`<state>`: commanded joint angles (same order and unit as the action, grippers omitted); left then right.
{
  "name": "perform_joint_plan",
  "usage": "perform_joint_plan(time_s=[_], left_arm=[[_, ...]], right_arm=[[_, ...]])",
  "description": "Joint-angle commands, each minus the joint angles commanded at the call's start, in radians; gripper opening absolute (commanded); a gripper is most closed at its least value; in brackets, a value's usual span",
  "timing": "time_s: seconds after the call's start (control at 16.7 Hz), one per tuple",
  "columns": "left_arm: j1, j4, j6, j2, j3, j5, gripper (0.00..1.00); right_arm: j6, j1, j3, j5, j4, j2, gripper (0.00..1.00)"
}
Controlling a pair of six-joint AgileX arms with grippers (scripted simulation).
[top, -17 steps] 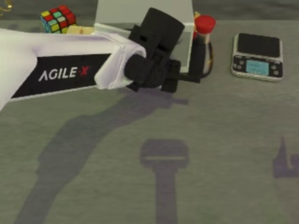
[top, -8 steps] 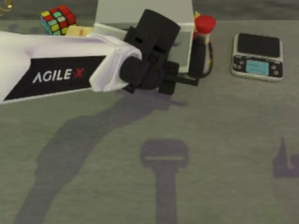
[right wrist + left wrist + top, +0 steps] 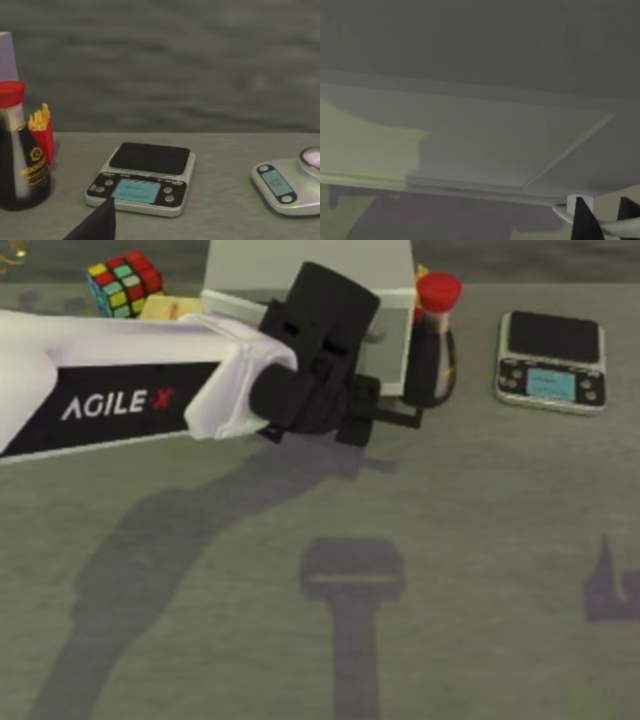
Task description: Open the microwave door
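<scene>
Left gripper (image 3: 405,418): at the front of the microwave, near its right edge, low against the face. In the left wrist view two dark fingertips (image 3: 583,222) straddle a pale curved handle (image 3: 610,226), so the fingers look closed on it, though only their tips show.
Why it sits there: a door hinged on the left swings most easily when pulled from the far, right edge, so I judge the grip is set for a pull toward the front of the table.
Microwave door (image 3: 485,145): fills the left wrist view as a flat pale panel with a recessed window, seen at a slant; whether it has swung off the body I cannot tell.
Microwave (image 3: 310,265): at the back of the table, middle, mostly covered by the left arm.
Neighbours: a soy sauce bottle (image 3: 433,335) stands just beside the microwave's right side, with a carton of fries (image 3: 41,131) behind it; a black-topped scale (image 3: 552,362) lies well apart on the right; a puzzle cube (image 3: 122,280) sits at the back left.
Risk: the bottle is close to the gripper's path.
Right gripper (image 3: 97,222): parked, facing the scale; only a dark tip shows.
</scene>
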<state>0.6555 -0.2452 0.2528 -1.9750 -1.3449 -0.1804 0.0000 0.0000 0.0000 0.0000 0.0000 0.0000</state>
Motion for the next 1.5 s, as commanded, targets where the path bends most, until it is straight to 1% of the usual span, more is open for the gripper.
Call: perform_joint_plan(time_s=[1.14, 1.26, 1.5], left_arm=[[0.0, 0.0, 0.0, 0.0, 0.0, 0.0, 0.0], [0.007, 0.0, 0.002, 0.0, -0.001, 0.01, 0.0], [-0.009, 0.022, -0.04, 0.031, 0.036, 0.036, 0.0]], right_arm=[[0.0, 0.0, 0.0, 0.0, 0.0, 0.0, 1.0], [0.0, 0.0, 0.0, 0.0, 0.0, 0.0, 1.0], [0.0, 0.0, 0.0, 0.0, 0.0, 0.0, 1.0]])
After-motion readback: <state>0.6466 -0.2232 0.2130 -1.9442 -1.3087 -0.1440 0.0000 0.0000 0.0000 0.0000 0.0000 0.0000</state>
